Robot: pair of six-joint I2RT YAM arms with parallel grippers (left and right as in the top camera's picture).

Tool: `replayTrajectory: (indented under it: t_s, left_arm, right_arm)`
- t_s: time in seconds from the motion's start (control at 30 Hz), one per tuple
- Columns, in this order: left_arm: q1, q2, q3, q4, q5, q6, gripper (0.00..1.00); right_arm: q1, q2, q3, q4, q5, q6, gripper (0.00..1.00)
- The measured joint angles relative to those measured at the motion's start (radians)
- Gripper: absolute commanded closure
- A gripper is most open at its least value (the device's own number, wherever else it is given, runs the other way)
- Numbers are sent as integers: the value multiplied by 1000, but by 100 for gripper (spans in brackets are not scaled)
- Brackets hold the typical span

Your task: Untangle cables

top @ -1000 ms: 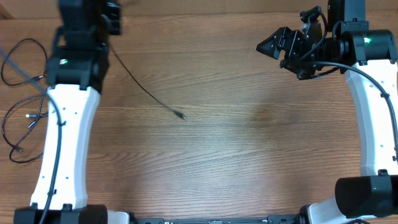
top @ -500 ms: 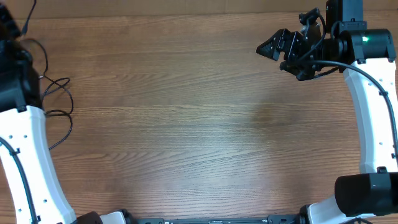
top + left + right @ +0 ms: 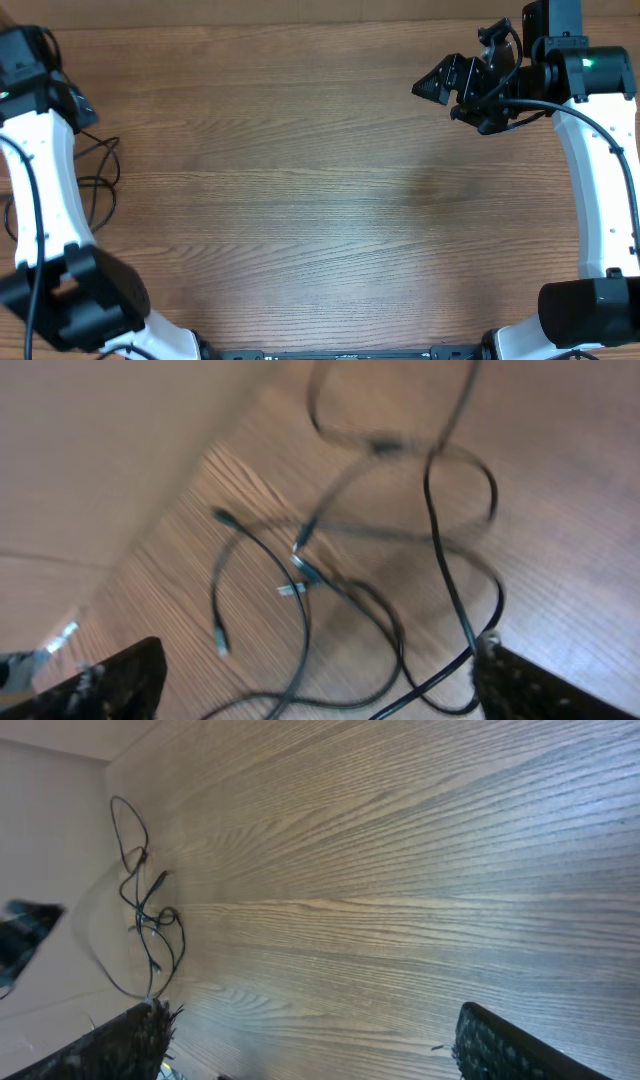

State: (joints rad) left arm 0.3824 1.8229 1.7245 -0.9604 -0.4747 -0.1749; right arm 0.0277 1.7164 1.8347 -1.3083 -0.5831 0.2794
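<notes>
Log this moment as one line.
left gripper: open, over cables | right gripper: open, empty | cables: tangled, left side of table

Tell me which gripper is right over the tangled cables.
The left gripper: its wrist view shows the cables spread just beyond its open fingers. The right gripper hangs over bare table at the opposite side.

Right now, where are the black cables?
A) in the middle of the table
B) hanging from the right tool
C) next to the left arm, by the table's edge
C: the cables lie in a tangle beside the left arm, at the left edge of the table.
</notes>
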Motion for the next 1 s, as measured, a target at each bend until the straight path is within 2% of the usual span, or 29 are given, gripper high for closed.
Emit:
replayTrajectory:
  t_s: [0.33,0.37,0.4,0.5,0.8,1.0]
  left_arm:
    - [0,-24,14,-5,151,-11,0]
    - [0,-42,23,-5,171,-11,0]
    - [0,-62,32,-6,190,-11,0]
    - [0,-153,65,-9,278,-14,0]
    - [0,-549,129,-44,735,-16,0]
    - [0,-666,134,-127,995,-21,0]
  right_arm:
    - [0,0,0,-5,0,-18,11]
    - [0,0,0,-5,0,-24,9]
    - [0,1,0,-6,0,-37,0]
    - [5,1,0,-16,4,-83,0]
    - [14,-18,56,-130,183,-134,0]
    - [14,-154,165,-219,340,-143,0]
